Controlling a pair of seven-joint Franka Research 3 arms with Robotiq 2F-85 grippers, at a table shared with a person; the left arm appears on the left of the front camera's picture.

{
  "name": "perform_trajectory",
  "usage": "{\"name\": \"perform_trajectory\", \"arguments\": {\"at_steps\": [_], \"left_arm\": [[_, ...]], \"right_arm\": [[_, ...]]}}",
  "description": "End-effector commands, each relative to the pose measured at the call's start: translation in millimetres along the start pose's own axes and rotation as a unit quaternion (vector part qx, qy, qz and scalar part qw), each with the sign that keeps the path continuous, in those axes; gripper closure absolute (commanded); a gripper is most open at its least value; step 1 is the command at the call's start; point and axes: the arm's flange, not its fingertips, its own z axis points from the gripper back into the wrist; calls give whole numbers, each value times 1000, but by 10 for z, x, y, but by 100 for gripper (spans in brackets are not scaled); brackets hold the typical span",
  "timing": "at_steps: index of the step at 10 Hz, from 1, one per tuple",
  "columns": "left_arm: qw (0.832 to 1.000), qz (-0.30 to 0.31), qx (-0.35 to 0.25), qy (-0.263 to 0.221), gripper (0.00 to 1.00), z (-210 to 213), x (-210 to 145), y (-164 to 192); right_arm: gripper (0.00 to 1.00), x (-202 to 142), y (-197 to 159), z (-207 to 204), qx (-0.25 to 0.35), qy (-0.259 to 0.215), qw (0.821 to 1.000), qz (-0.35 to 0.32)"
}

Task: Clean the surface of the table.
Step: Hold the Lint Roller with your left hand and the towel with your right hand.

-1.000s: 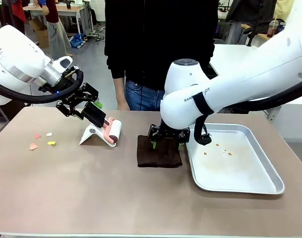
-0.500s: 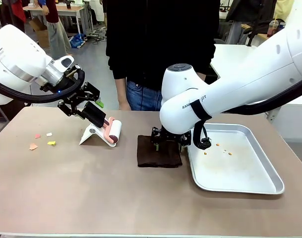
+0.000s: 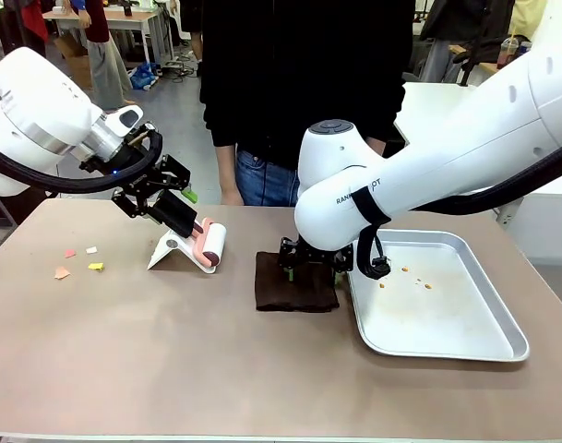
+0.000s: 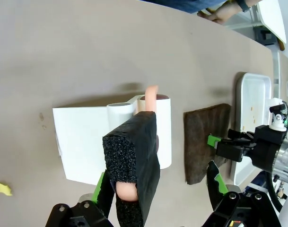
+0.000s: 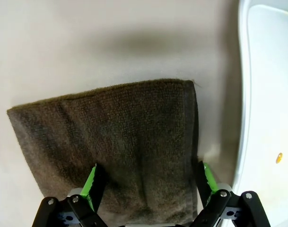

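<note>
The brownish table [image 3: 170, 360] holds a lint roller [image 3: 211, 244] leaning on a white stand [image 3: 168, 249], its handle [image 4: 132, 156] wrapped in black foam. My left gripper [image 3: 166, 209] is open, its jaws wide on either side of that handle [image 4: 158, 177], which lies close to one green pad. A dark brown cloth [image 3: 294, 288] lies flat in the middle. My right gripper [image 3: 308, 263] hangs open just over the cloth [image 5: 110, 127], with one finger near the edge by the tray. Small paper scraps [image 3: 64, 272] lie at the table's left.
A silver tray [image 3: 447, 323] with a few crumbs sits right of the cloth, its rim [image 5: 243, 94] close to my right gripper. A person in a black top stands at the far edge. A yellow scrap [image 4: 1, 188] lies near the stand.
The right arm has lowered slightly over the cloth. The left gripper has barely moved at the roller's handle. Both grippers stay open.
</note>
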Motion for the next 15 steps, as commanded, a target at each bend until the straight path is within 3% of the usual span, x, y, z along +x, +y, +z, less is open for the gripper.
{"name": "perform_trajectory", "arguments": {"at_steps": [1, 10, 11, 12, 13, 14, 15], "left_arm": [[1000, 15, -1, -2, 0, -28, 41, 8], [999, 38, -29, 8, 0, -10, 98, 174], [999, 39, -29, 6, 60, -3, 99, 193], [999, 39, -31, 5, 60, 9, 95, 203], [999, 40, -31, 4, 100, 34, 105, 278], [999, 42, -27, -1, 65, 43, 106, 295], [999, 43, -27, -2, 100, 56, 113, 340]], "right_arm": [[0, 4, 81, -25, -6, -6, 1000, -6], [0, 54, 106, -31, -2, 19, 1000, -6], [42, 50, 102, -28, -3, 21, 1000, -2], [60, 47, 102, -26, -1, 22, 1000, -3], [100, 43, 102, -27, 1, 23, 1000, -3], [100, 41, 102, -26, 1, 24, 1000, -2], [100, 36, 99, -28, 2, 24, 1000, -1]]}}
